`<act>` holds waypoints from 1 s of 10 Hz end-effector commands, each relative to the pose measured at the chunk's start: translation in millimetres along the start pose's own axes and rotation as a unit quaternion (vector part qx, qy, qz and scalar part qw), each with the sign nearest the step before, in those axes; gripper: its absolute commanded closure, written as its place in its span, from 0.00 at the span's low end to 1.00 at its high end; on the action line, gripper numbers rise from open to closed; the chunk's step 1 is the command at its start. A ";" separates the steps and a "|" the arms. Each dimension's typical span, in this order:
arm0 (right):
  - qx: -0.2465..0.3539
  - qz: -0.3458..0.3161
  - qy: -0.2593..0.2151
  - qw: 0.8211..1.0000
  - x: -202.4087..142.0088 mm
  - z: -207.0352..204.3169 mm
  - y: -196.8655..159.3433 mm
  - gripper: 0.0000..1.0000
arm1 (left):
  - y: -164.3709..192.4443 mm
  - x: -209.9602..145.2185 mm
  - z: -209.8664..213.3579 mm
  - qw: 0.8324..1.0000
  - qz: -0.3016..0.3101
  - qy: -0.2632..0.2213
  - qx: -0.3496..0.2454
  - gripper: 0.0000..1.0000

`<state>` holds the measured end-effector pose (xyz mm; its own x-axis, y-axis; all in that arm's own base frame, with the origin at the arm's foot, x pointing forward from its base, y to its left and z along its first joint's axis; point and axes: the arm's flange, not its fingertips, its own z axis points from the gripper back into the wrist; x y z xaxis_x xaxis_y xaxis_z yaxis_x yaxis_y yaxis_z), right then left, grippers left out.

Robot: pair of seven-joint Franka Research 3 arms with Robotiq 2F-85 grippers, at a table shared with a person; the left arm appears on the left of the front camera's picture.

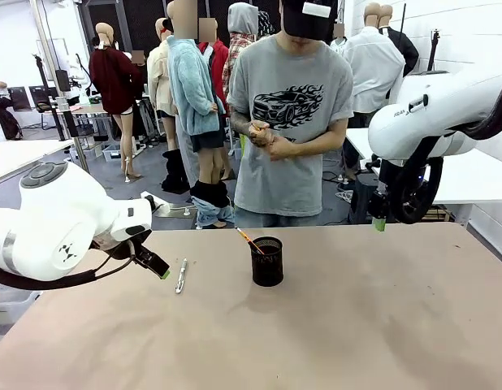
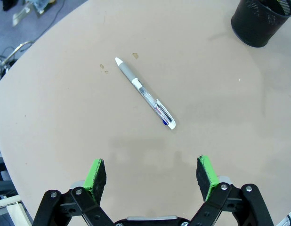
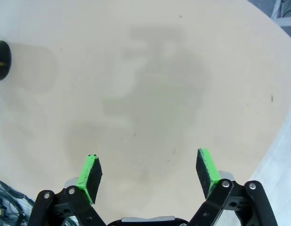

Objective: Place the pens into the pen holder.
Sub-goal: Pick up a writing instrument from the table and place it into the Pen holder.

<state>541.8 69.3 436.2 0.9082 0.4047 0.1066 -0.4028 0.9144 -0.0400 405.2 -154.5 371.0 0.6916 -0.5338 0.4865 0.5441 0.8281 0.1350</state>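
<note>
While the left gripper [image 2: 151, 165] hovers wide open near the white pen [image 2: 144, 92], the right gripper [image 3: 149, 165] gapes too. Off-centre pads [image 2: 95, 173] could flick the pen away.

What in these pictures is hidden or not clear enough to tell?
Pen holder, front view: its dark mesh wall hides how many pens are inside; one orange pen sticks out.
Both wrist views: picture edges cut the holder.
Person's hands, front view: clasped, so anything held is hidden.
</note>
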 end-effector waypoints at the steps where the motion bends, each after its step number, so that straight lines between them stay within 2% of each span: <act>1: 0.006 0.009 -0.006 1.000 1.1 0.7 0.5 0.00 | -3.4 33.7 -10.6 0.998 0.043 0.045 0.012 0.00; 2: 0.006 0.009 -0.006 1.000 1.1 0.7 0.5 0.00 | -3.5 48.4 -18.3 0.996 0.057 0.073 0.004 0.00; 5: 0.006 0.009 -0.006 1.000 1.1 0.7 0.5 0.00 | -4.0 76.1 -50.7 0.988 0.100 0.118 0.018 0.00; 7: 0.006 0.009 -0.006 1.000 1.1 0.7 0.5 0.00 | -5.2 83.5 -79.6 0.980 0.130 0.140 0.053 0.00; 10: 0.006 0.009 -0.006 1.000 1.1 0.7 0.5 0.00 | -1.5 87.2 -108.1 0.975 0.149 0.159 0.053 0.00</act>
<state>541.8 70.8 437.1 0.9053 0.4105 0.1086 -0.4086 0.9118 -0.0406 505.2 -212.2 322.2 0.9234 -0.3031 0.2354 0.2848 0.9523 0.1093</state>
